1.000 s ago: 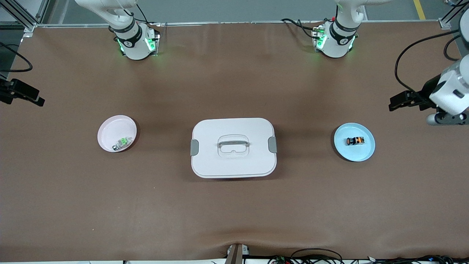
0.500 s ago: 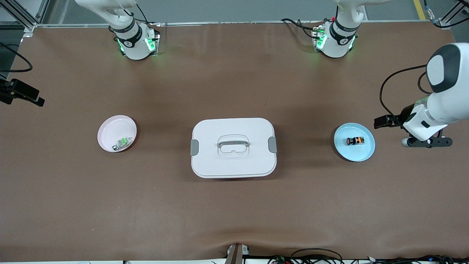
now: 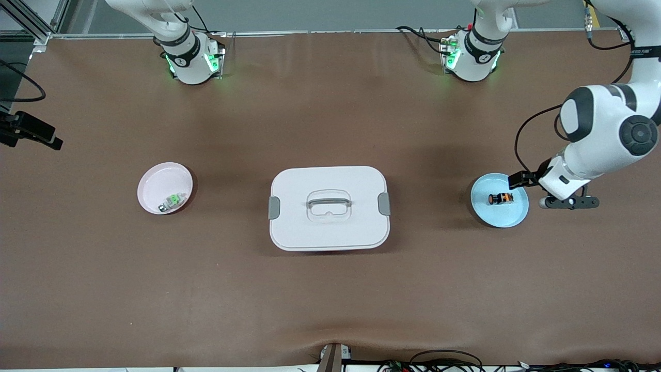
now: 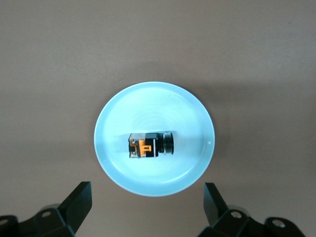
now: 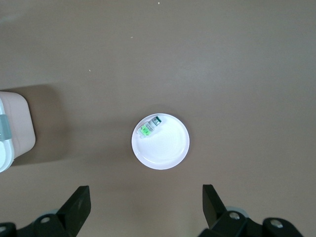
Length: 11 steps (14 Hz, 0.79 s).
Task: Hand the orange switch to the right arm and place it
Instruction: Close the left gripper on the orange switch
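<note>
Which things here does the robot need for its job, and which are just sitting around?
Needed:
- orange switch on the blue plate
- left hand, open, over that plate
- right hand, open, waiting

Just sitting:
- pink plate
- green-and-silver part
- white lidded box

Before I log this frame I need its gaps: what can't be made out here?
- Right gripper: partly cut off by the edge in the front view; only its open fingertips show in the right wrist view.
- White lidded box: contents hidden by its lid; cut off by the edge in the right wrist view.
- Left gripper: open; front view shows it plainly beside the round light-blue plate.
- Tiny black orange-marked switch: its cap face is turned sideways.
</note>
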Each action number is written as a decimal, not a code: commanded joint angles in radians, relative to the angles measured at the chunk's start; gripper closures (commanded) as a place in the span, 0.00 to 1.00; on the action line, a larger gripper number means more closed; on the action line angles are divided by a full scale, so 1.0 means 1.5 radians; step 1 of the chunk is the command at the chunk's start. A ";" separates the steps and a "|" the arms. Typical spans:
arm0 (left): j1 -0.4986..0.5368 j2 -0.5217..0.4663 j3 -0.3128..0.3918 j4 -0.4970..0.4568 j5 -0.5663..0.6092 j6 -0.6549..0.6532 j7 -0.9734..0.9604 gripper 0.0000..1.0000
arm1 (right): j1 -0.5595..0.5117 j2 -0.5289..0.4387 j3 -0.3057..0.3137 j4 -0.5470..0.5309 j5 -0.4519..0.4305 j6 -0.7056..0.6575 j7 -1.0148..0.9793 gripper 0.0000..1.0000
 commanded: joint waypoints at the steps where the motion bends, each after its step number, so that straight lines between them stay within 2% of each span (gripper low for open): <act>1: -0.002 0.036 0.000 -0.023 0.015 0.063 0.006 0.00 | 0.004 -0.003 0.006 -0.001 -0.039 0.016 -0.002 0.00; 11: 0.000 0.152 -0.001 -0.020 0.043 0.157 0.005 0.00 | 0.006 -0.003 0.005 -0.001 -0.031 0.017 -0.026 0.00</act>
